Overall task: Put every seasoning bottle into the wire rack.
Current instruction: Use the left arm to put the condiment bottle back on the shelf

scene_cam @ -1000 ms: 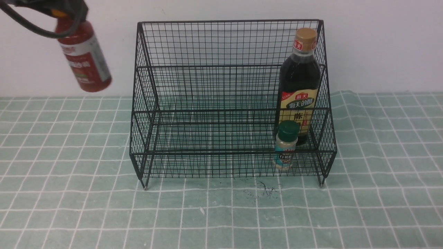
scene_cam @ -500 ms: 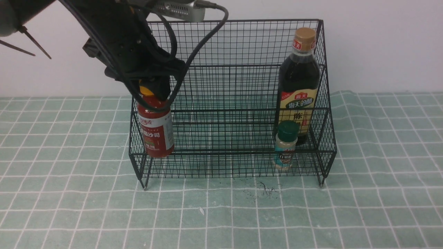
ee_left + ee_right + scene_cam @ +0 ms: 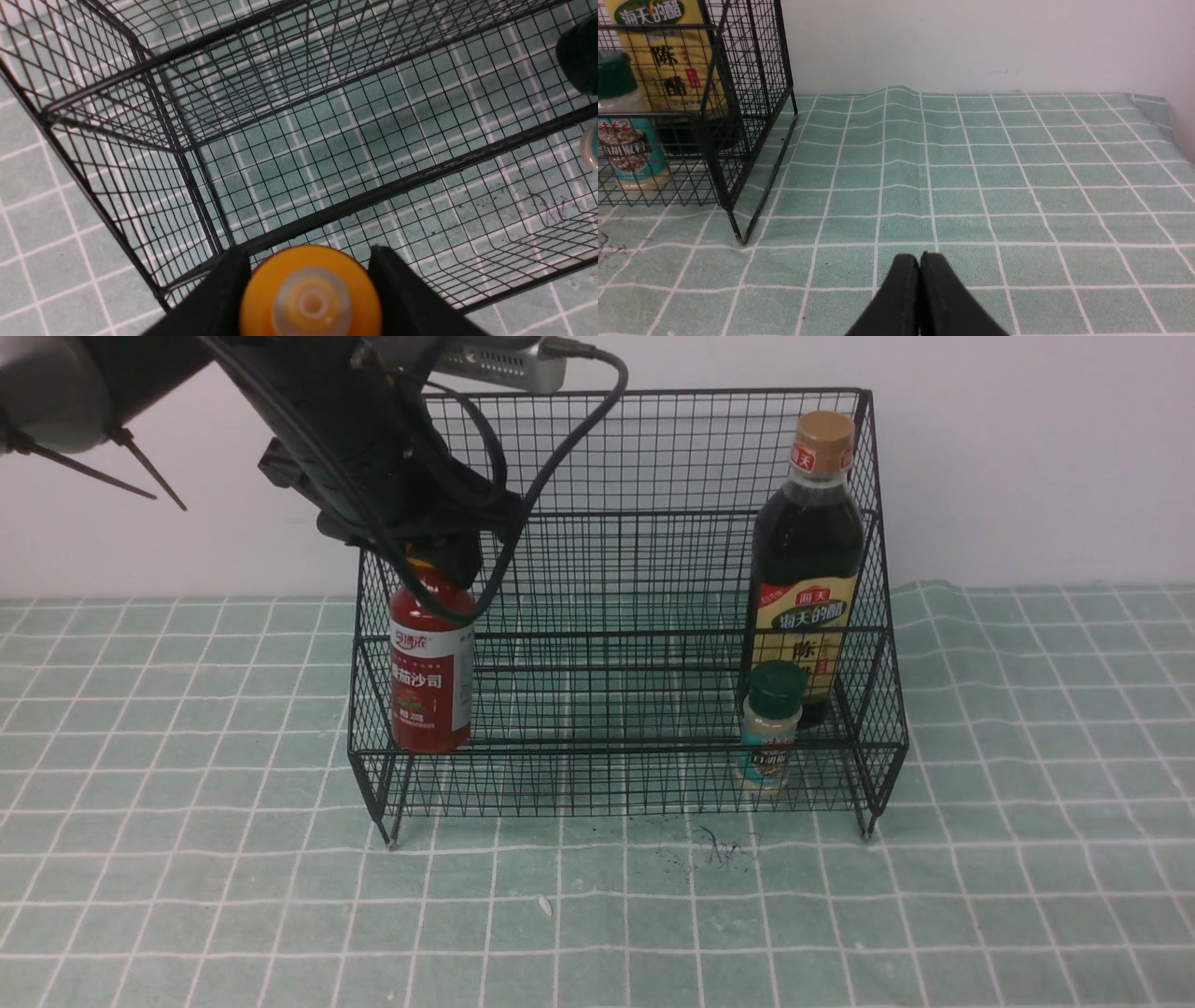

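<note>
Three seasoning bottles, one wire rack

Wire rack [image 3: 616,747]: black mesh, upright. Red bottle [image 3: 432,672]: orange-yellow cap, near-upright, gripped, at rack's left front. Dark bottle [image 3: 808,551]: tan cap, yellow label, standing inside, right. Shaker [image 3: 772,728]: green cap, upright inside, before dark bottle.

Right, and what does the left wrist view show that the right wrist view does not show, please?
Only the left wrist view: the orange cap of the bottle held between the left claw's fingers.
Only the right wrist view: the dark bottle's yellow label and the right claw, shut.
Both: the wire rack and part of the small shaker's body.
</note>
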